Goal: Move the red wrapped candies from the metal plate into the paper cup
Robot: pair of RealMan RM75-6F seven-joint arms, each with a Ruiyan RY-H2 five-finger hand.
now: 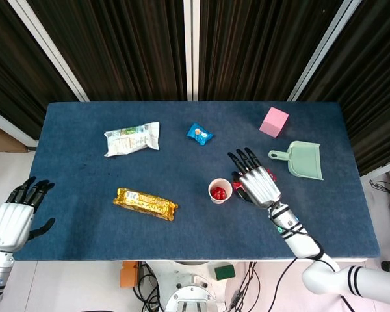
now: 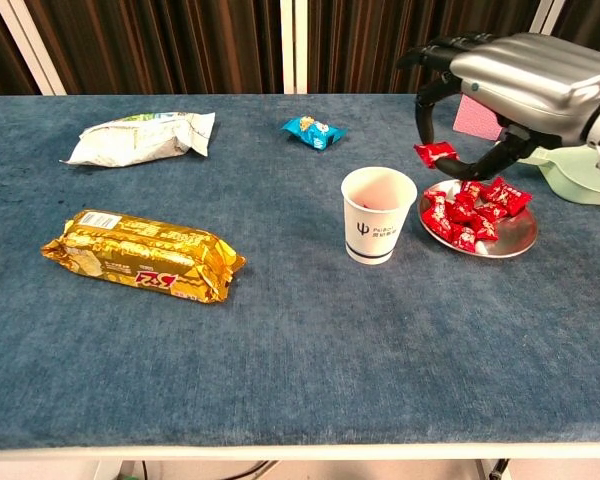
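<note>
Right hand (image 2: 525, 85) hangs above the plate (image 2: 515, 240), pinching one candy (image 2: 435, 153) between thumb and finger, near the cup (image 2: 378, 215). Some candies already lie in the cup; many remain on the plate. Left hand (image 1: 13, 218) is open, idle off the tabletop (image 1: 182, 201).

— Was anything readable?

— Hardly. The paper cup (image 2: 378, 227), just beside the right hand's fingers (image 2: 427, 110), bore a small dark logo with tiny print next to it, too small to read.

— And the gold packet (image 2: 142, 255)?

— Far from those fingers; it carried red lettering and a label, both illegible.
</note>
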